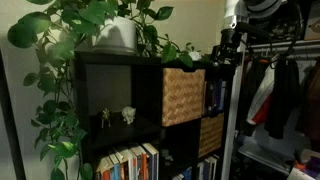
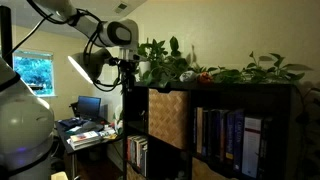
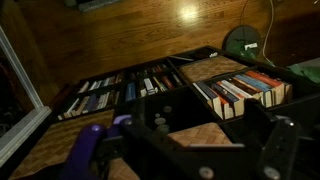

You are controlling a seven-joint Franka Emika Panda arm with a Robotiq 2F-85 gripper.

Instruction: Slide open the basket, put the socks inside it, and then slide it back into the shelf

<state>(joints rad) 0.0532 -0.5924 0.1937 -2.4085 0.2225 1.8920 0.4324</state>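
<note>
The light tan woven basket [image 1: 183, 95] fills an upper cubby of the black-brown shelf [image 1: 110, 90]. It shows in both exterior views, also here [image 2: 168, 118], pushed fully in. My gripper [image 1: 228, 47] hangs by the shelf's top corner, above and in front of the basket [image 2: 128, 76]. In the wrist view the dark fingers [image 3: 200, 140] stand wide apart and empty, with a patch of the basket's weave [image 3: 195, 128] between them. I cannot make out any socks.
Leafy plants [image 1: 110, 25] sit on top of the shelf. A darker woven basket [image 1: 210, 135] and rows of books [image 3: 245, 88] fill lower cubbies. A metal clothes rack with hanging clothes [image 1: 280, 90] stands beside the shelf. A desk with a monitor [image 2: 88, 105] is behind.
</note>
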